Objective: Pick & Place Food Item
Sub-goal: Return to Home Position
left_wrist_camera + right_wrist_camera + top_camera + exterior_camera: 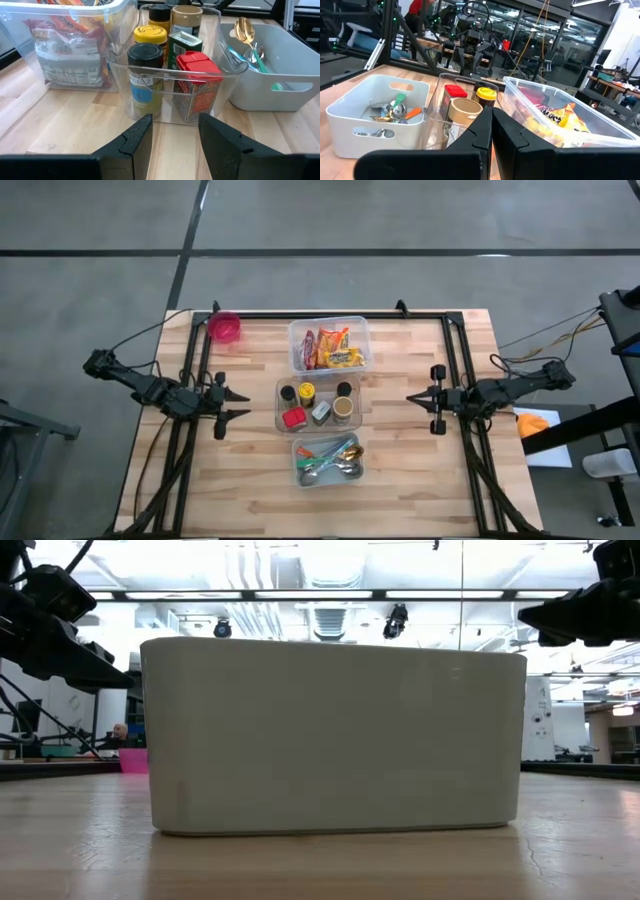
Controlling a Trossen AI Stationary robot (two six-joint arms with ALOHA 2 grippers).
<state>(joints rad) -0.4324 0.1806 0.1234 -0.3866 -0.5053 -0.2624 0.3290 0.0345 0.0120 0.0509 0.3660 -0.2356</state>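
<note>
Item: transparent bin (pixel 318 403), centre of a pale wooden plank table (pixel 420 480).
- Contents: green spice can (pixel 184 42), upright among a red-lidded jar (pixel 197 65), a yellow-lidded jar (pixel 150 34) and a black-lidded bottle (pixel 145 52). The label print is too small to read.
- Touching its far end: a clear tub (pixel 329 345) of snack packets, brand lettering not legible.
- At its near end: gray bin (pixel 328 461) holding spoons, one of them a gold spoon (pixel 244 30).
- Left of it, near: left gripper (pixel 240 403), fingers parted and holding nothing.
- Right of it, a little further off: right gripper (pixel 412 398), fingers pressed together and holding nothing.
- Beyond it, at the table's far left corner: pink cup (pixel 224 327).

Room: grey concrete floor, ceiling strip lights, other rigs behind glass.
</note>
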